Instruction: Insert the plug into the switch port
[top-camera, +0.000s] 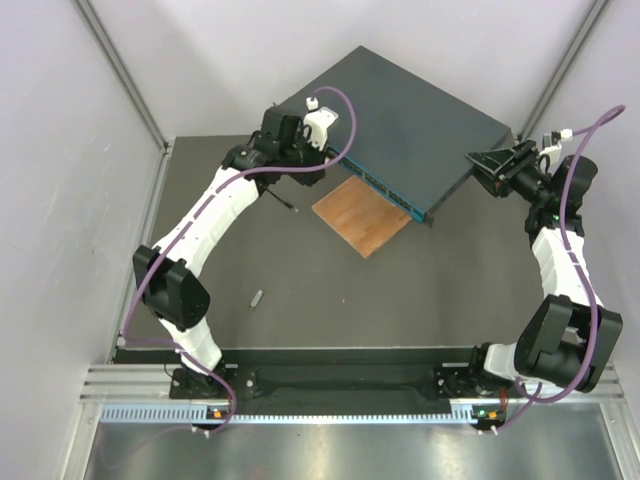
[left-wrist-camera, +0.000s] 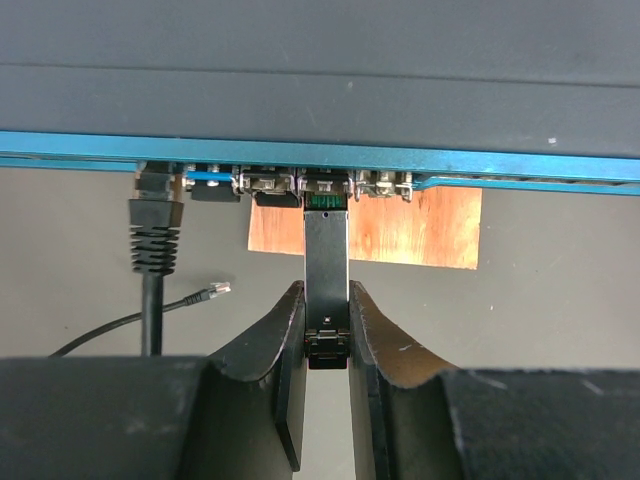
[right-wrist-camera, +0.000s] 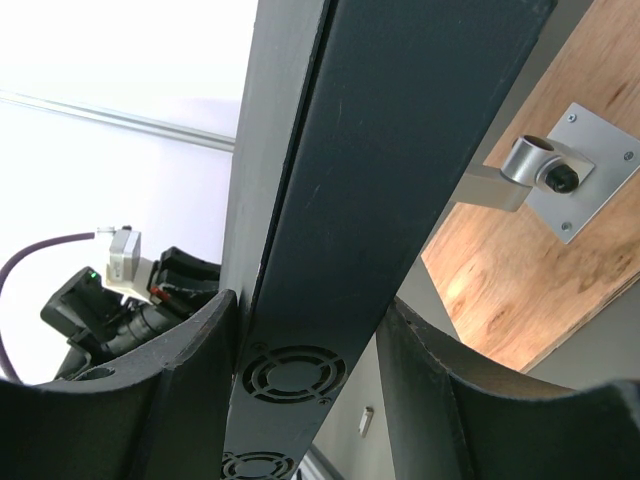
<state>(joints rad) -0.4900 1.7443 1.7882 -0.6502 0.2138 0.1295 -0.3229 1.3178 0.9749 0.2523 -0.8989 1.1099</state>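
Observation:
The switch (top-camera: 400, 120) is a flat dark blue-grey box lying askew at the back, its teal front face (left-wrist-camera: 300, 150) carrying a row of sockets. My left gripper (left-wrist-camera: 326, 290) is shut on the plug (left-wrist-camera: 327, 250), a long black module. The plug's green-tipped far end sits at the mouth of a socket left of the middle of the row. In the top view the left gripper (top-camera: 300, 150) is at the face's left end. My right gripper (right-wrist-camera: 308, 305) straddles the switch's vented side wall (right-wrist-camera: 340, 200) and is shut on it at the right corner (top-camera: 483, 160).
A thin wooden board (top-camera: 362, 215) lies under the switch's front edge. A black cable plug (left-wrist-camera: 155, 225) sits in a socket at the left, and a loose cable end (left-wrist-camera: 210, 292) lies on the mat. A small grey piece (top-camera: 256, 298) lies mid-table. A silver bracket (right-wrist-camera: 560, 175) shows above the board.

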